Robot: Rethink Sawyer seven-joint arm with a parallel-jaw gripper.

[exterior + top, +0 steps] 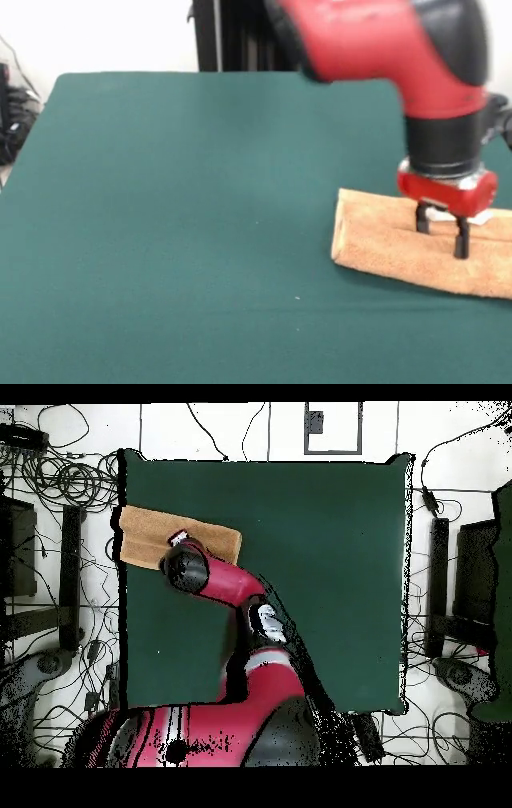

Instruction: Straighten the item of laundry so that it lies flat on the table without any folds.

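**Reader:** Starting with the towel, where does it lie?

**Describer:** Seen from across the table, the orange-tan towel [400, 244] sits at about 4 o'clock on the dark green table [176, 224], running off the picture's right edge. It is a long, narrow band, doubled over on itself: the end facing 9 o'clock is a thick, rounded fold, not a single flat layer.

**Reader:** And from above?

**Describer:** Looking straight down, the towel [150, 534] lies at about 10 o'clock on the table [330, 564], right against the table's left edge. It is a strip, longer than it is wide, tilted slightly so its right end sits lower. Most of the green cloth is bare.

**Reader:** Where is the arm?

**Describer:** The red and black arm [376, 40] comes in from 12 o'clock in the front view and bends down over the towel. From above it reaches from the base at 6 o'clock up toward 10 o'clock, its wrist covering the strip's lower edge.

**Reader:** What is the pincer doing?

**Describer:** The gripper [441, 232] points down at a slight tilt. Its two black fingers [422, 218] stand apart, with a clear gap between them, their tips on the towel's top surface. Nothing is pinched between them.
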